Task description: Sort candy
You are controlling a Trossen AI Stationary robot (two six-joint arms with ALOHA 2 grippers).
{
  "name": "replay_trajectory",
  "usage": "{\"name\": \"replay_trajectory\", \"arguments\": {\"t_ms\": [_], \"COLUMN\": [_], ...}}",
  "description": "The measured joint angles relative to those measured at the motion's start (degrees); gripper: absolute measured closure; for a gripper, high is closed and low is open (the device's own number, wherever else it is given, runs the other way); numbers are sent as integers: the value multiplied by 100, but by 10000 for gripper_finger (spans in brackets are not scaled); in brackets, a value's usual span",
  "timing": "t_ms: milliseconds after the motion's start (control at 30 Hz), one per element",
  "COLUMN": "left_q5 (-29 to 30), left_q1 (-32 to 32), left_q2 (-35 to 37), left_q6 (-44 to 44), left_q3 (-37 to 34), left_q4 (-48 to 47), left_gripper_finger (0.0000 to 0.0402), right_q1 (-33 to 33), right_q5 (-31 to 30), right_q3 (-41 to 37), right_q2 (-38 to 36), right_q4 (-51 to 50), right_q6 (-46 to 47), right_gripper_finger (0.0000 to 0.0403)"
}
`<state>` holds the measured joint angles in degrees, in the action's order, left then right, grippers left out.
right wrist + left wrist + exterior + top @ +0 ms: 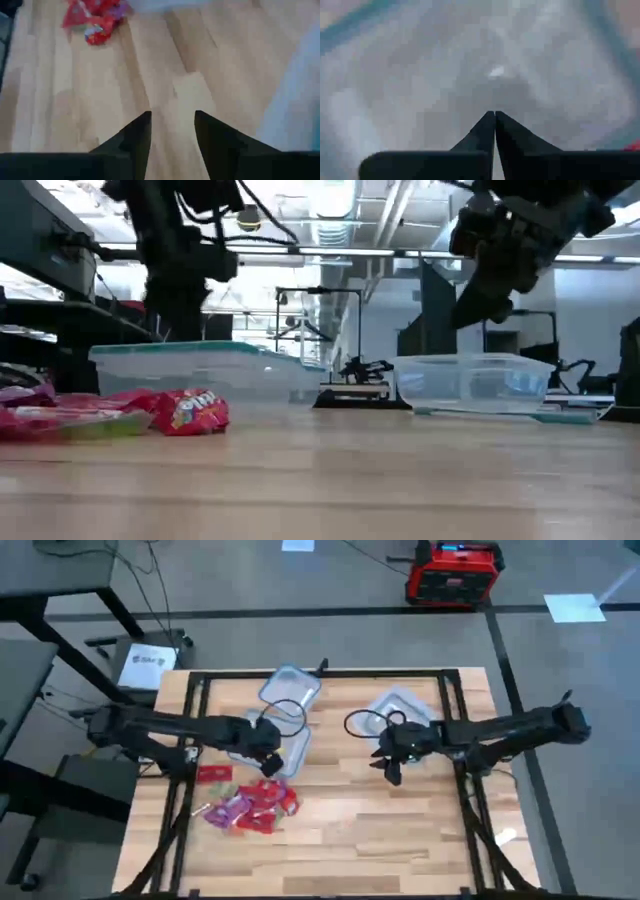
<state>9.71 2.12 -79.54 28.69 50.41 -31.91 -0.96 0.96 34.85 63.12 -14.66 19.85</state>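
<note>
- No brand name or other writing can be made out with certainty; white lettering is seen on a red wrapper in the low view, but it is too blurred to be read.
- The candy [248,805] is heaped on the wooden bench [380,830] in a loose pile of red, pink and purple wrappers, on the left arm's side and towards the front edge; in the low view the candy [150,412] is seen lying flat on the boards.
- A clear tub [275,745] is placed just behind the pile, and a second clear tub [400,710] is set on the right arm's side; a clear lid [290,687] is laid near the back edge of the bench.
- The left gripper [272,762] is held over the near tub, beside the pile; its fingers [485,135] are seen pressed together, with nothing between them.
- The right gripper [392,772] is hung above bare boards just in front of the second tub; its fingers [137,135] are parted moderately and nothing is held between them.
- Black cables are looped over the bench behind both grippers.
- A red and black case [452,572] is stood on the floor beyond the bench.
</note>
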Motion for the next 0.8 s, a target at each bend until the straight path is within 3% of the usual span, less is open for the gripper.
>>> {"name": "replay_trajectory", "arguments": {"t_ms": [367, 533, 800], "left_q5": [-1300, -1402, -569], "left_q1": [-568, -639, -946], "left_q2": [-743, -614, 19], "left_q6": [-1091, -1075, -211], "left_q3": [29, 506, 930], "left_q4": [2222, 1299, 766], "left_gripper_finger": [402, 402, 402], "right_q1": [242, 360, 331], "right_q5": [21, 55, 34], "right_q3": [-13, -13, -51], "right_q2": [-1, -1, 103], "right_q4": [-3, 110, 1039], "right_q6": [250, 566, 681], "right_gripper_finger": [264, 264, 264]}}
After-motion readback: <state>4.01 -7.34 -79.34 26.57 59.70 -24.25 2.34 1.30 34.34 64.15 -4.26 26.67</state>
